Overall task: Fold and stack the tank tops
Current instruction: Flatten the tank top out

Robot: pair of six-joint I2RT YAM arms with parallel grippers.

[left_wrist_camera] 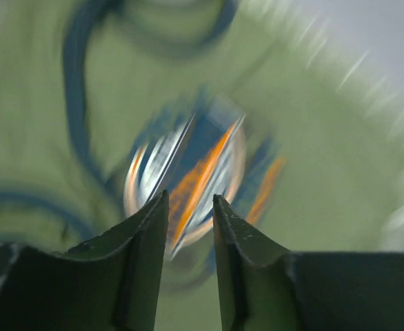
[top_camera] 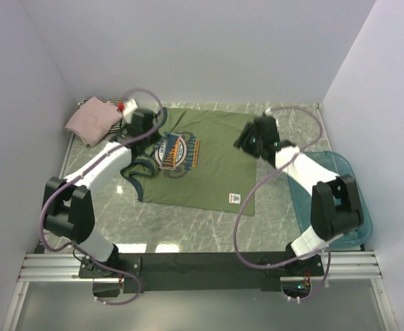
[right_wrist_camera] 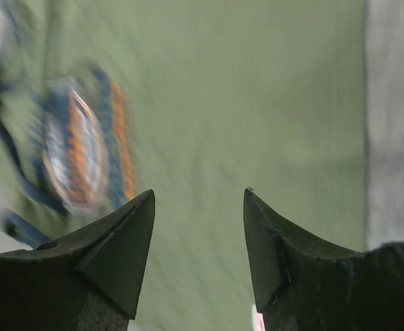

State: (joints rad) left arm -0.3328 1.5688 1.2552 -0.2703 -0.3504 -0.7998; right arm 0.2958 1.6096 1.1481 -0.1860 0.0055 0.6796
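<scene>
The olive-green tank top [top_camera: 209, 176] lies flat in the middle of the table [top_camera: 188, 224], neck and straps toward 9 o'clock, hem toward 3 o'clock, its round print [top_camera: 178, 153] facing up. At 10 o'clock the pink tank top [top_camera: 90, 123] sits bunched on a striped one [top_camera: 85, 102], and a teal tub [top_camera: 347, 172] stands at about 4 o'clock.

The left gripper [left_wrist_camera: 190, 207] hangs over the print with its fingers a little apart and nothing between them. The right gripper [right_wrist_camera: 198, 200] is over plain green cloth toward the hem, fingers wider apart and just as empty. Both wrist views are blurred, so I can't tell how close either one is to the fabric.

It looks to me like the first fold of the green one is about to be set up. I'd want each gripper out at the 12 o'clock edge, one by the shoulder and one by the hem corner. Each should pinch both layers there. Then both lift together and carry that edge toward 6 o'clock at an even pace, so the cloth folds straight and doesn't drag.
</scene>
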